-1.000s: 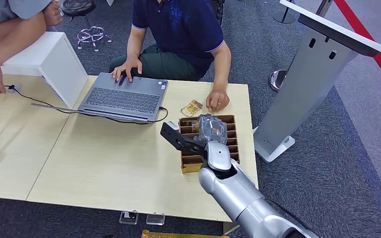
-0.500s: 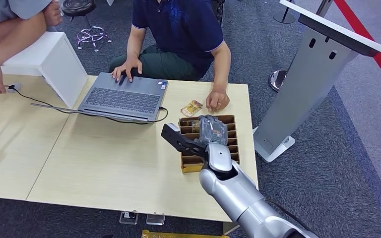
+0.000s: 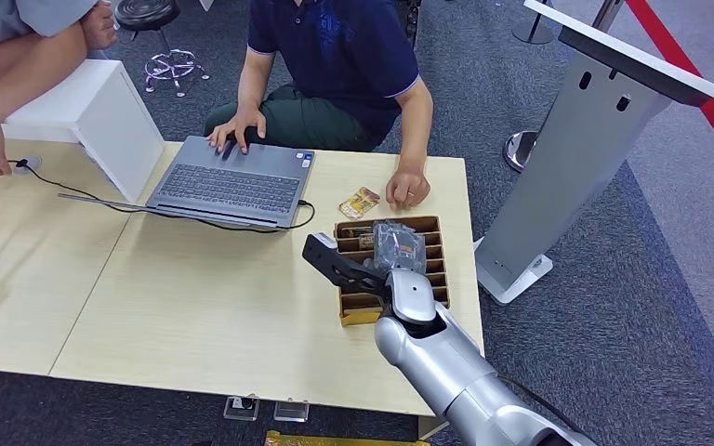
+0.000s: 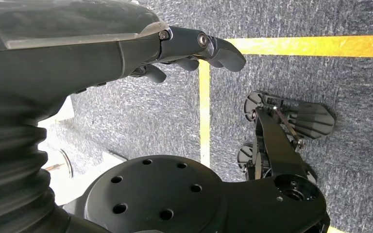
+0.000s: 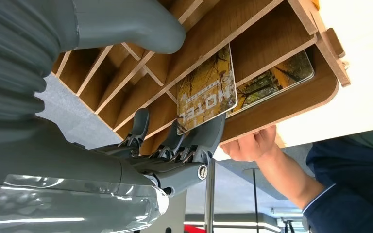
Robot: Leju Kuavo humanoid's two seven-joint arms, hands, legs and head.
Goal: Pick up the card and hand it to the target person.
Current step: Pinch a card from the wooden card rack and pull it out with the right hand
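The right hand (image 3: 393,243) hangs over the slotted wooden card holder (image 3: 437,269), which sits on the worktop (image 3: 195,297) near its far right corner. In the right wrist view the hotel card (image 5: 207,90) stands in one slot of the holder, partly risen above the dividers, with a second card (image 5: 277,75) lying deeper in the slot beside it. The fingers (image 5: 209,133) of the right hand are curled up against the lower edge of the hotel card, touching it, and the thick grey thumb (image 5: 141,24) lies on the holder's other side; whether the card is actually pinched or merely touched, I cannot tell.

The card looks thin, stiff, light and glossy, so it is likely to slip between smooth fingers and will flex little. The best place to take hold seems to be the free edge standing clear of the dividers, with thumb and fingers on the two flat faces, lifting straight along the slot so the wood does not catch it.

The person in the dark blue shirt (image 3: 335,46), probably the target, sits beyond the holder, one hand (image 3: 407,190) resting on the worktop just past it beside a small wrapper (image 3: 360,202).

The left hand (image 4: 194,46) hangs by the floor, its fingers loosely curled on nothing.
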